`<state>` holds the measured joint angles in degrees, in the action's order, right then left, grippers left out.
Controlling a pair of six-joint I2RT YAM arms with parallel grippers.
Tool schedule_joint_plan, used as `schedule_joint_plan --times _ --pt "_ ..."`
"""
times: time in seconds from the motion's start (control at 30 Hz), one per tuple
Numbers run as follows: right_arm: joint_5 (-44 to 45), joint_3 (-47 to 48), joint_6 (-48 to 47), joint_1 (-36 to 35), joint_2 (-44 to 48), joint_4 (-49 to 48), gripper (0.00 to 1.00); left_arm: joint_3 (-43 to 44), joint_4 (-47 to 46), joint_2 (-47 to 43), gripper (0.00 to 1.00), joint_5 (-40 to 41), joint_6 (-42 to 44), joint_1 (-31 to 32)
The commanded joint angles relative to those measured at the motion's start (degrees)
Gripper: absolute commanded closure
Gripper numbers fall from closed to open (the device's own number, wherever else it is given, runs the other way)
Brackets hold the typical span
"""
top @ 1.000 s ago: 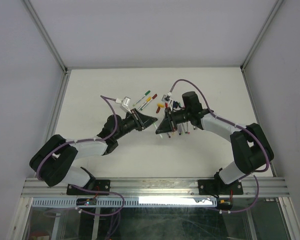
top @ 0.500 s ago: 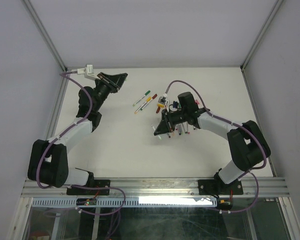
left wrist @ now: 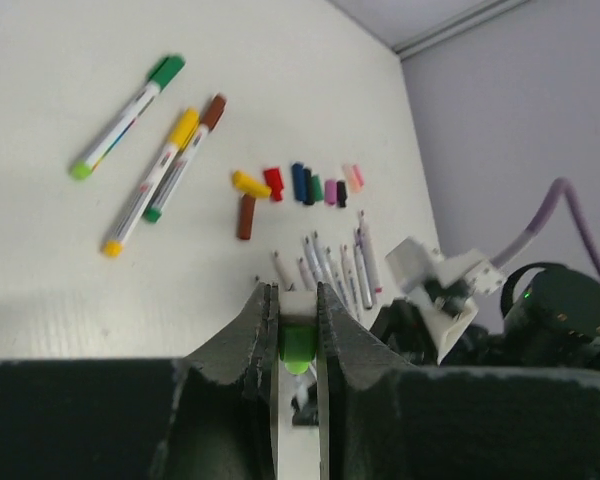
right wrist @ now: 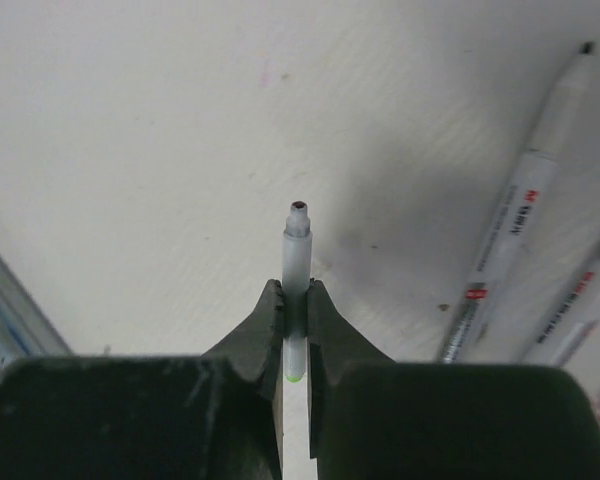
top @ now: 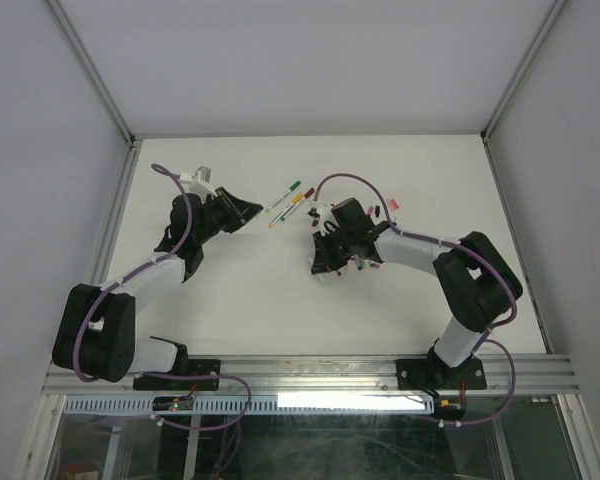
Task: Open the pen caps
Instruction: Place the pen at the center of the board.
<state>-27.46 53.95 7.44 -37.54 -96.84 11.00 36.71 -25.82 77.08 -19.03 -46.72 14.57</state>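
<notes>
With left gripper (left wrist: 297, 300) closed, pinching green cap (left wrist: 298, 348) over matte white table (left wrist: 40, 280), left of centre. With right gripper (right wrist: 296, 300) clamping uncapped pen (right wrist: 297, 245) just above tabletop, centre. Loose caps (left wrist: 305, 185) lying farther right; grey walls (top: 280, 60) enclosing.

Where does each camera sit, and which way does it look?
Top: above, behind the bases, looking down at the table; both arms, left gripper and right gripper show.
Left wrist: on the left arm, looking across capped pens and loose caps toward the right arm; fingers grip a green cap.
Right wrist: on the right arm, looking down at the table; fingers grip an open pen.
Shared: top and left wrist both show the capped pens.
</notes>
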Motion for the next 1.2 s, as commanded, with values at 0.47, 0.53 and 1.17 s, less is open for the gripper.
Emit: schedule_joint_plan --times 0.47,0.53,1.17 --pt "18.5 5.5 1.6 -1.2 -2.5 2.1 0.87 -9.2 -1.4 -6.0 1.00 1.7 -0.9 6.0" --pt "18.5 5.9 1.5 -1.3 -3.1 2.6 0.86 -9.7 -1.6 -6.1 1.00 2.0 -1.1 6.2" --pt "16.9 7.1 0.6 -1.3 -3.2 3.9 0.71 -10.8 -1.8 -7.4 1.00 2.5 -1.7 7.7"
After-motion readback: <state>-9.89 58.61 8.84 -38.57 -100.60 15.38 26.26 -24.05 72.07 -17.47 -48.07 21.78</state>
